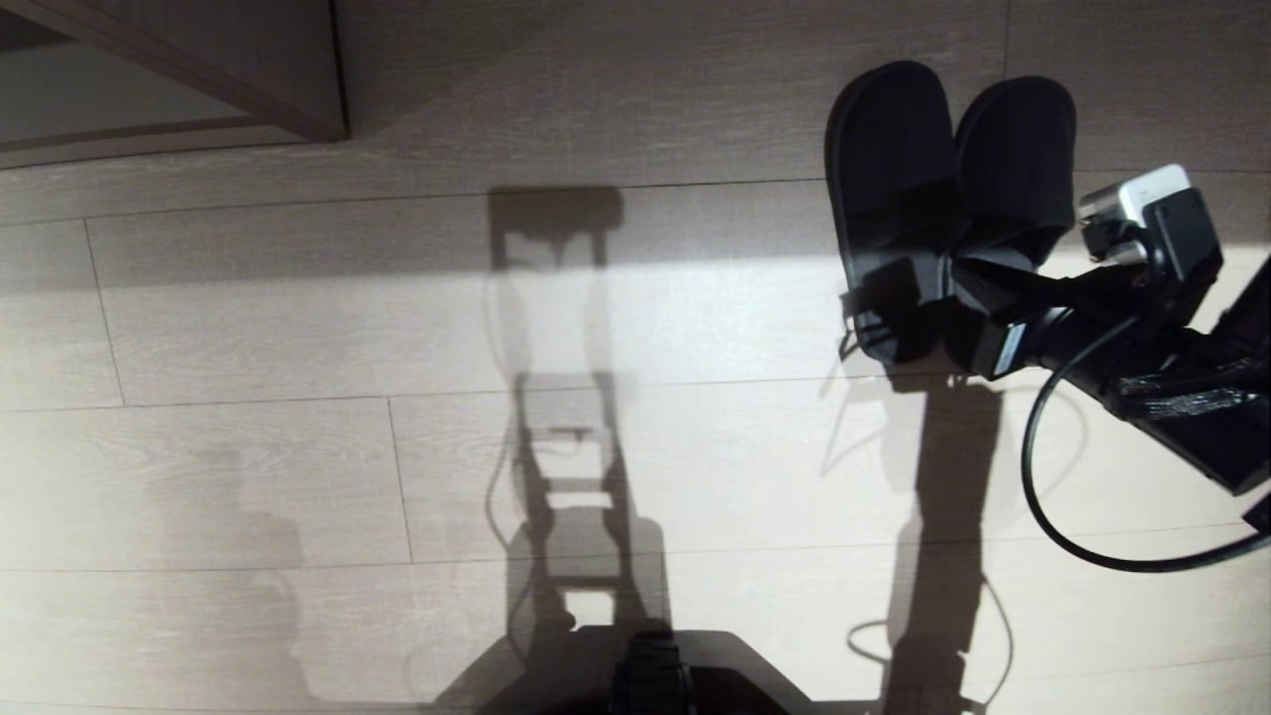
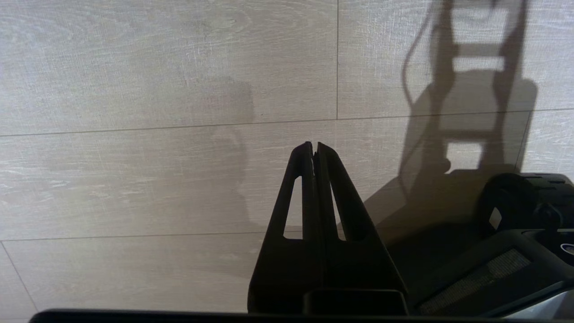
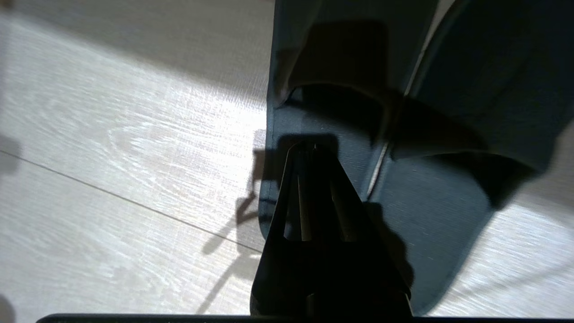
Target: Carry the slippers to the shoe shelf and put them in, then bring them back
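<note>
Head view, floor (image 1: pixel 298 397): pale wood-grain planks fill the scene, lit in a bright band across the middle, with the robot's own shadow lying down the centre
Shoe shelf (image 1: pixel 298 89): only one corner shows at the far left, a beige panel with darker brown trim; what it holds cannot be told from here
Robot base (image 1: pixel 655 675): dark edge at the near side of the floor
Slippers (image 1: pixel 943 179): the pair lies side by side on the floor at the far right, well apart from the shelf corner, toes pointing away from the robot, heel ends nearest the arm
Right hand (image 1: pixel 953 283): reaches in from the right over the open heel ends; the right wrist view shows its fingers pressed together above the insole of one slipper, gripping nothing that can be seen
Left hand (image 2: pixel 314 148): fingers closed tip to tip, empty, hanging over bare floor beside the base
</note>
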Available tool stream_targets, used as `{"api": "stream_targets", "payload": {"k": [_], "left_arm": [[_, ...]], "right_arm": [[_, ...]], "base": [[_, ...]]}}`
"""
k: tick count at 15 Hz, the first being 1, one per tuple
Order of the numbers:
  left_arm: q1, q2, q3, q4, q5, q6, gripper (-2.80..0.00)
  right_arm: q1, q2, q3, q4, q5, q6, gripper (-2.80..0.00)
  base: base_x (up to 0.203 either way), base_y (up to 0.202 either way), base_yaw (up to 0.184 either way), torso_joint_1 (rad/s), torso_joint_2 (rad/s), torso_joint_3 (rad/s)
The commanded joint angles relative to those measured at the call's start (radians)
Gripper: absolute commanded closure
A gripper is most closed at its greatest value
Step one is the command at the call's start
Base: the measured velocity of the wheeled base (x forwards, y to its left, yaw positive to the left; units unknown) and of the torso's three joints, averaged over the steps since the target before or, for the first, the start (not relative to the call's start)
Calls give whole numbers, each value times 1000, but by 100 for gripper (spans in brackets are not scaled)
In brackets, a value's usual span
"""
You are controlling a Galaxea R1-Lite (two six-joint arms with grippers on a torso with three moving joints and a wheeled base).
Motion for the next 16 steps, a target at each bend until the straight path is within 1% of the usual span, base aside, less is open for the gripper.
{"api": "stream_targets", "payload": {"k": [1,6,8,10,12,14,16], "left_arm": [[0,-2,0,0,1,-1,0],[0,-2,0,0,0,-1,0],[0,-1,0,0,0,-1,0],[0,-2,0,0,0,-1,0],[0,-1,0,0,0,-1,0],[0,0,0,0,0,-1,0],[0,-2,0,0,0,-1,0]], "right_arm": [[0,-156,63,-5,-2,-3,0],[0,-497,287,10,-10,-3,0],[-1,-645,358,61,-14,-2,0],[-27,-800,391,172,-21,8,0],[-62,-955,408,294,-23,58,0],[-120,-1111,440,439,-17,110,0],[-155,-1207,520,528,-11,139,0]], "base": [[0,0,0,0,0,0],[0,0,0,0,0,0],[0,0,0,0,0,0],[0,0,0,0,0,0],[0,0,0,0,0,0],[0,0,0,0,0,0],[0,0,0,0,0,0]]}}
